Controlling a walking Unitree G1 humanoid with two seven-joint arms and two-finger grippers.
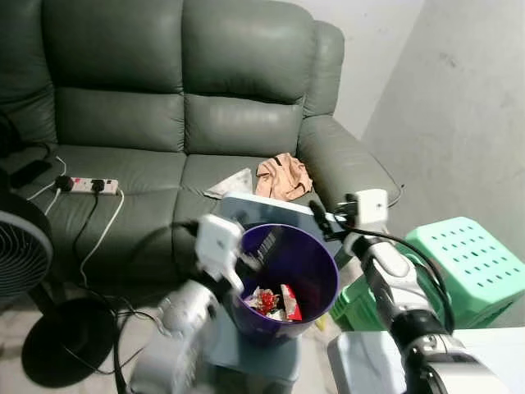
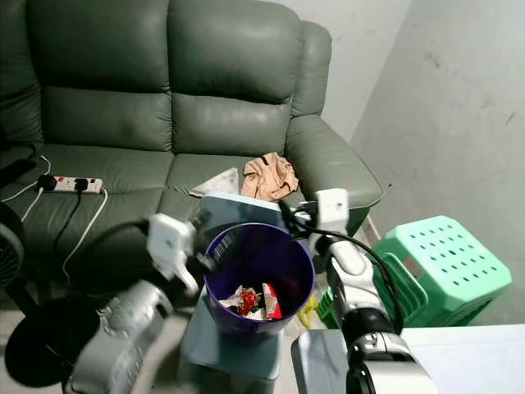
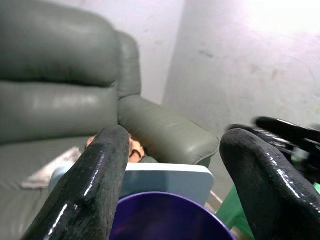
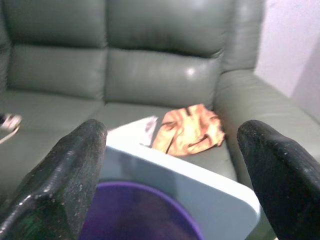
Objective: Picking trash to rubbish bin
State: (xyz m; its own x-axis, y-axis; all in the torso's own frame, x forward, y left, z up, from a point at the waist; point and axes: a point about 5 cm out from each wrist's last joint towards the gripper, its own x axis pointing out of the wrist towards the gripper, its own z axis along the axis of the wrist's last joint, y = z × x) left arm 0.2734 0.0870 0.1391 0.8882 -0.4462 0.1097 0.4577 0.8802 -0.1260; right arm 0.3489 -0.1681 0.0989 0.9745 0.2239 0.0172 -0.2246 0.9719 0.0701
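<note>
Purple bin [image 1: 287,283] on a pale blue stool [image 2: 234,328] in front of the green sofa [image 1: 164,123]; red and white wrappers [image 1: 275,302] already at the bottom. Crumpled tan trash [image 1: 283,176] on the sofa seat beyond the bin, next to a white scrap of paper [image 1: 231,185]; both well apart from either gripper.

Left gripper [image 1: 246,263] at the near-left rim of the bin, right gripper [image 1: 321,220] at the far-right rim. Both sets of fingers spread wide, nothing between them (wrist views: left finger [image 3: 85,185], right finger [image 4: 65,180], clear gap over the bin mouth). Likely placed so for a drop just made or a reach toward the sofa; cannot tell which.

Left arm blurred. Bin base visible beside the arm. Wrapper type unreadable. Power strip [image 1: 86,185] and cables on the left cushion, fan [image 1: 20,246] cut off at frame edge. Green stool [image 1: 463,263] at right.
</note>
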